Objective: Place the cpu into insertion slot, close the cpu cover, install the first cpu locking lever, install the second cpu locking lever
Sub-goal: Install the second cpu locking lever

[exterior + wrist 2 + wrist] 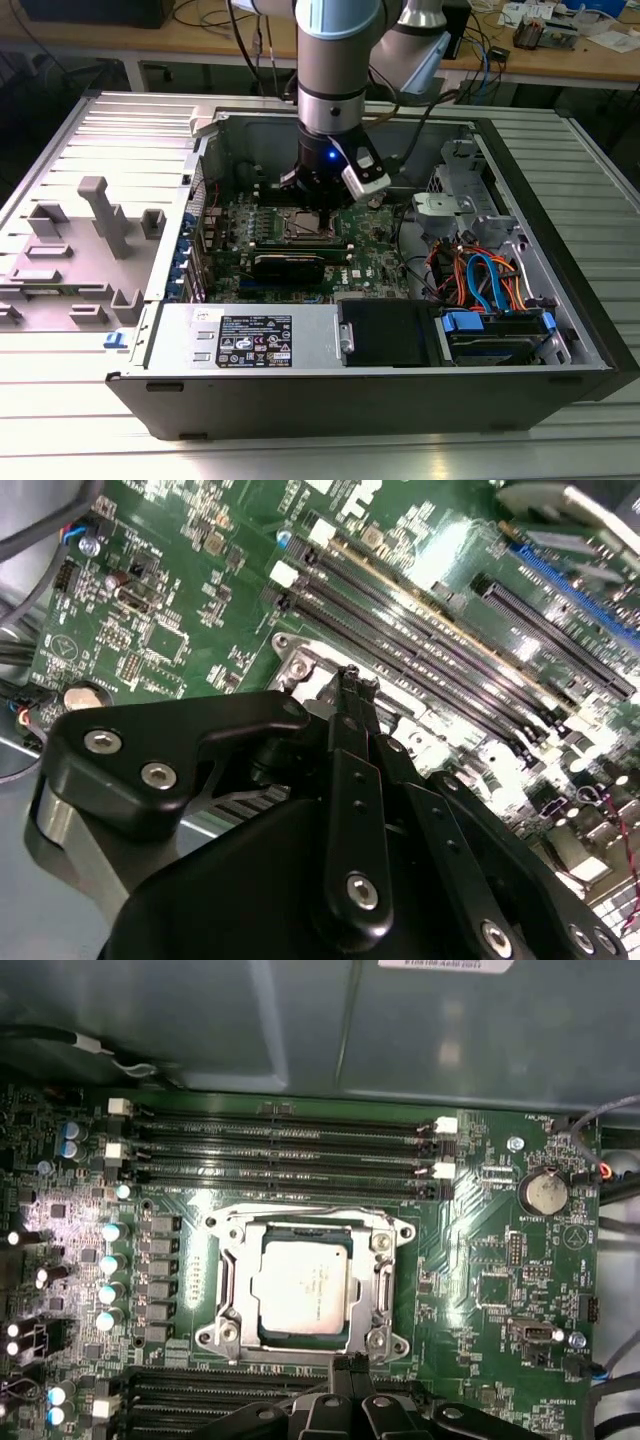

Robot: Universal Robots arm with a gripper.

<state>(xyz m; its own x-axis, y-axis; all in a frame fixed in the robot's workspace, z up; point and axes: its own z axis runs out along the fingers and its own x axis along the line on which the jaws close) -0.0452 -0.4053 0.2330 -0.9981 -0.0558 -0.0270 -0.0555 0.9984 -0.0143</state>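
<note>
The cpu (pixel 303 1282), a silvery square chip, lies flat in the insertion slot (pixel 383 1240) on the green motherboard. The cpu cover (pixel 231 1285), a thin metal frame, lies down around the chip. My gripper (pixel 350 1364) is shut, with nothing visible between its thin black fingertips. Its tips are near a corner of the socket frame, right at the rim. In the second wrist view the gripper (pixel 350 678) points at a corner of the insertion slot (pixel 300 666). In the exterior view the gripper (pixel 318 208) hangs low over the insertion slot (pixel 300 226) inside the open computer case.
Long black memory slots (pixel 285 1150) run along both sides of the socket. A black card (pixel 288 266) sits just in front of it. The power supply box (pixel 250 340), drive cage and cables (pixel 480 280) line the case. A grey fixture tray (pixel 80 250) is on the exterior view's left.
</note>
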